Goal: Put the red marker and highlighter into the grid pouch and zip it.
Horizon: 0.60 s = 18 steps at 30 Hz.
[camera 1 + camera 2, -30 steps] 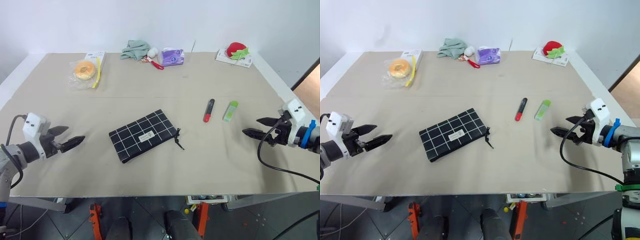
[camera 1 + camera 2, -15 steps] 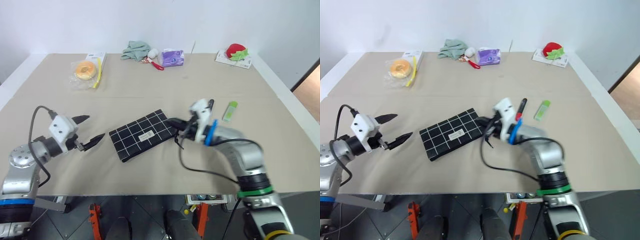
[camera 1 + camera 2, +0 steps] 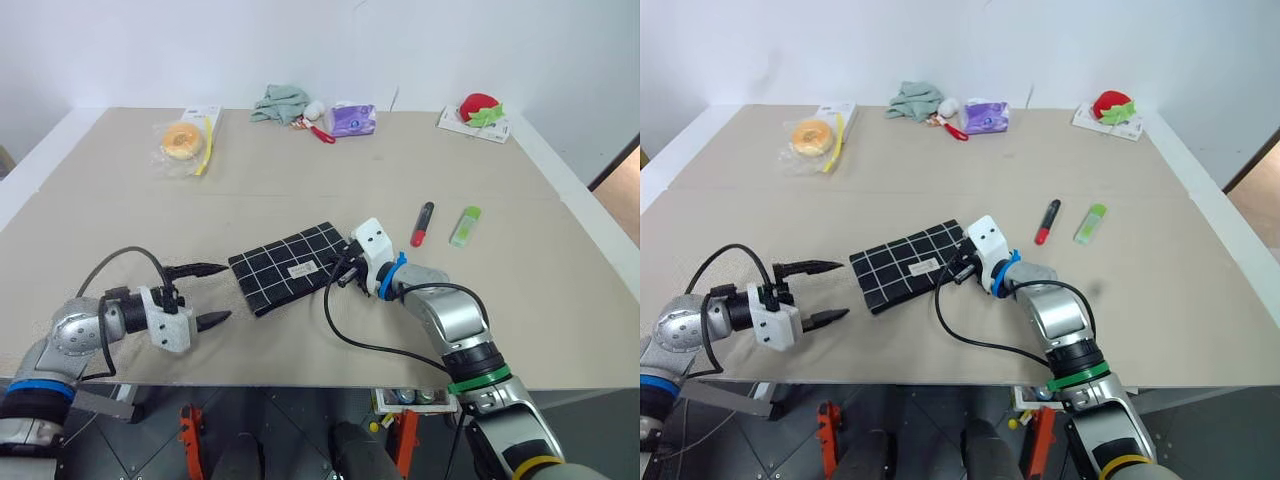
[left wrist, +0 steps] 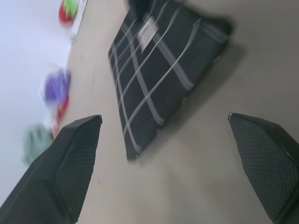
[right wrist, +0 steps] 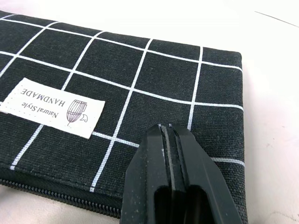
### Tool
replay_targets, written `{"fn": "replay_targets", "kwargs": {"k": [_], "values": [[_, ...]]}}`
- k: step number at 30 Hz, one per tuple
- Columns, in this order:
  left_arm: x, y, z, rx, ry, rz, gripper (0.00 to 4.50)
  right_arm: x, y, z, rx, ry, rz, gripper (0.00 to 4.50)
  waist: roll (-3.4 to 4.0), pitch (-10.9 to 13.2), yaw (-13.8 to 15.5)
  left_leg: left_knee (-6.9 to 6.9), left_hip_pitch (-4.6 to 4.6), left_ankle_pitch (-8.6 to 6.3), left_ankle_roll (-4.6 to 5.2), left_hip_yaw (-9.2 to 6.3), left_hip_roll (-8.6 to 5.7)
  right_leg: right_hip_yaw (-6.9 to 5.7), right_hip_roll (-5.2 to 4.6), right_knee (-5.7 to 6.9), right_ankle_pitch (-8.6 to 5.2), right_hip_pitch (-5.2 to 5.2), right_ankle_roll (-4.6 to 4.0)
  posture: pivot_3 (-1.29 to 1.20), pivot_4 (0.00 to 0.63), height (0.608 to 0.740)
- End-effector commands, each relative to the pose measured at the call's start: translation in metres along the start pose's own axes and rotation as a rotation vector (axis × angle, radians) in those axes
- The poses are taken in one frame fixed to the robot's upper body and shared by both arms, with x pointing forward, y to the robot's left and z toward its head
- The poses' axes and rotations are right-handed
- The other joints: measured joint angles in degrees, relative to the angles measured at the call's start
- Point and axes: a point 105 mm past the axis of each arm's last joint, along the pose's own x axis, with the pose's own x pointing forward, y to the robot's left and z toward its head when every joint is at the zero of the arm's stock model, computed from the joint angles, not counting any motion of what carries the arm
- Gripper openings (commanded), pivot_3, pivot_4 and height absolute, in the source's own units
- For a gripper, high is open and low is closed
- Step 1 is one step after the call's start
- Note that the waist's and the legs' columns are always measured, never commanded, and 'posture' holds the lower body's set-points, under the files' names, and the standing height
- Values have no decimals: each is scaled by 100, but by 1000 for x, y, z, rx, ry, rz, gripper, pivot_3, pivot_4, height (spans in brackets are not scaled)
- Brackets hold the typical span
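The grid pouch (image 3: 292, 268) lies flat near the middle of the desk (image 3: 300, 180), tilted, its label up and its zipper edge along the lower side. The right gripper (image 3: 340, 277) sits at the pouch's right end in the head views, jaws pressed fully together; in the right wrist view the closed tips hover over the fabric beside the zipper line, and whether they pinch the pull cord cannot be told. That placing suits a grab at the zipper end, since the pouch must be opened before anything goes in.

The left gripper (image 3: 200, 295) moves in at lower left of the head view, jaws spread wide and empty, pointing at the pouch's left end, just short of it. This is probably to pin that end while the zip is drawn.

The red marker (image 3: 422, 223) and the highlighter (image 3: 463, 226) lie side by side, apart, right of centre, both clear of the pouch.

Along the top edge sit a bagged doughnut (image 3: 183, 140), a green cloth (image 3: 279, 101), a purple packet (image 3: 352, 119) and a strawberry toy (image 3: 481, 107), all well away. Nothing blocks either arm; only the right gripper's own cable (image 3: 350, 335) loops near the pouch.
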Motion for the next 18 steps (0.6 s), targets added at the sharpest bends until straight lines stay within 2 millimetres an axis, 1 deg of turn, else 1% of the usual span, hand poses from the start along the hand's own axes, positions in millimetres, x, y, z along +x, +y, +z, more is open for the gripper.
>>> {"fn": "replay_targets", "kwargs": {"k": [1, 4, 8, 12, 14, 18], "values": [[6, 6, 8, 147, -69, 36, 4500, -3, -6, -18, 20, 67, -39, 44, 1, -2, 2, 0, 0, 2, 0, 0, 0, 0, 0, 0, 2, 0, 0, 0, 150, 740], [12, 7, 7, 182, -84, 58, 4500, -3, -5, -17, 20, 66, -37, 44, 1, -4, 0, 0, 1, 4, 1, -2, 0, -1, 0, 0, 6, 2, 6, 0, 150, 740], [23, -5, 3, 184, -82, 22, 4500, -2, -4, -15, 23, 60, -38, 44, 0, -7, -2, -3, 0, 3, 1, -8, 0, -3, 1, 0, 5, 1, 8, 0, 150, 740], [45, -9, -2, 177, -77, 5, 4500, -2, -2, -11, 27, 49, -38, 44, 4, -17, 5, -2, 2, 4, 1, -11, -4, -5, -3, 0, 6, 7, 12, 0, 150, 740], [51, -10, -4, 182, -68, 1, 4500, -2, -2, -9, 29, 45, -40, 44, 4, -22, 10, 0, 7, 7, 7, -15, -11, -9, -7, 0, 7, 17, 17, 0, 150, 740], [64, -8, -1, 186, -103, 20, 4500, -2, -1, -10, 34, 44, -42, 44, 13, -30, 1, -1, 18, 9, 8, -14, -11, -7, -7, 0, 9, 22, 20, 0, 150, 740]]}}
